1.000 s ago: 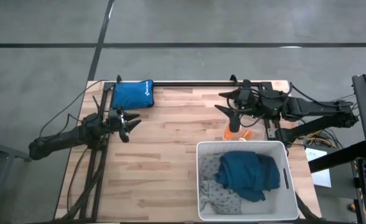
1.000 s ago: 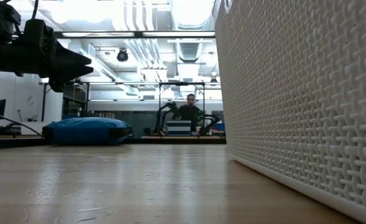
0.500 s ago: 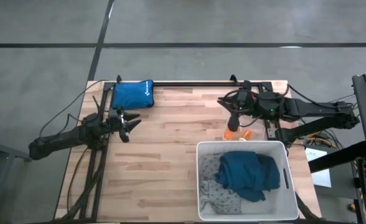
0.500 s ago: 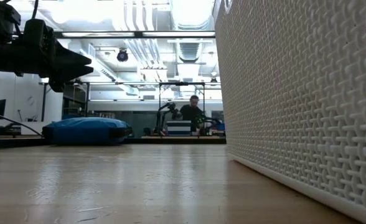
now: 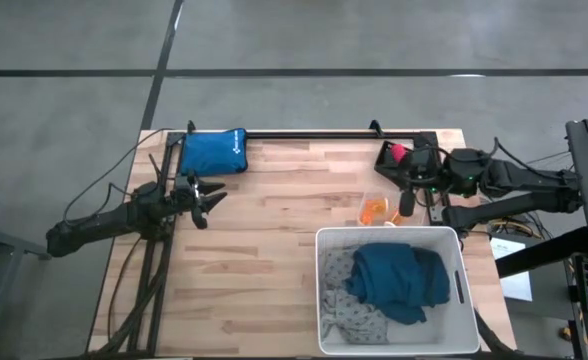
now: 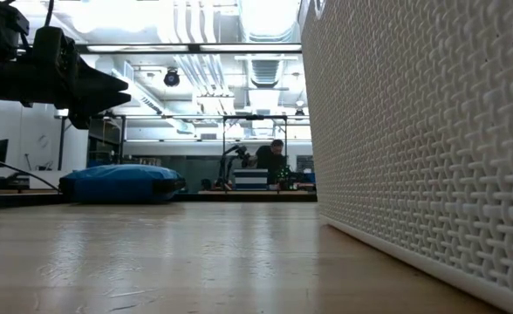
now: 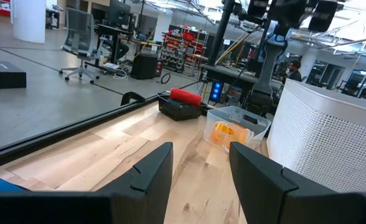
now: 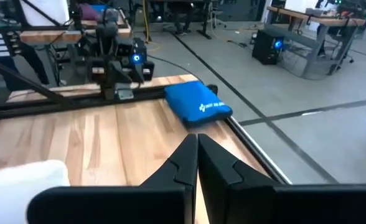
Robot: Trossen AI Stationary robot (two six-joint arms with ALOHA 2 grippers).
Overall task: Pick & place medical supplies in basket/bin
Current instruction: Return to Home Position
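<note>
The white bin stands at the near right and holds a dark teal garment and a pale patterned garment. Just beyond it, a clear tub of orange pill bottles rests on the wood. A pink-red cylinder lies in a black basket at the far right. My right gripper hovers near that basket, shut, with nothing between its fingers. My left gripper waits open above the table's left side.
A blue zip pouch lies in the far left corner, beside a black rail along the far edge. Bare wood stretches between the two arms. In the low view, a person sits in the room behind.
My right gripper has shut on nothing above the tub of orange bottles. It has then drawn back toward the table's right edge. The pink-red cylinder in its black basket, covered by the arm before, now shows. The bottles stay in their tub.
</note>
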